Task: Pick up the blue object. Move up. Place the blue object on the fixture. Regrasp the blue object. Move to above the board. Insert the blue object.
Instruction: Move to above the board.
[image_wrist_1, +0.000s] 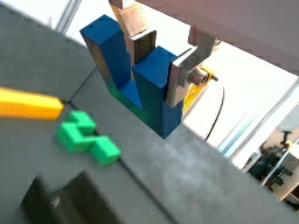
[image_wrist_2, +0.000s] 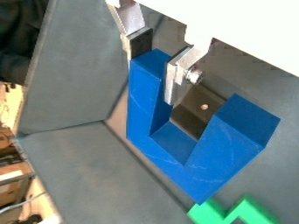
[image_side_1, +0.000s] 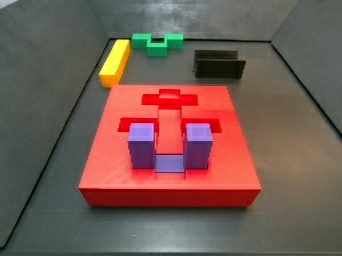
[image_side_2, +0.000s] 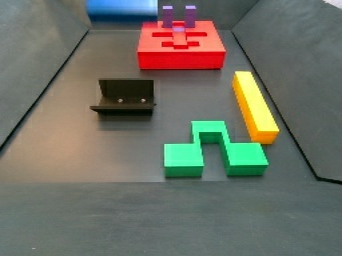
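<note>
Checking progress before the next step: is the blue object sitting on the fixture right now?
No. In a side view the fixture stands empty, while in a wrist view the claw grips the blue object above the floor.

the gripper has flat silver plate fingers with dark pads and a steel-coloured screw.
</note>
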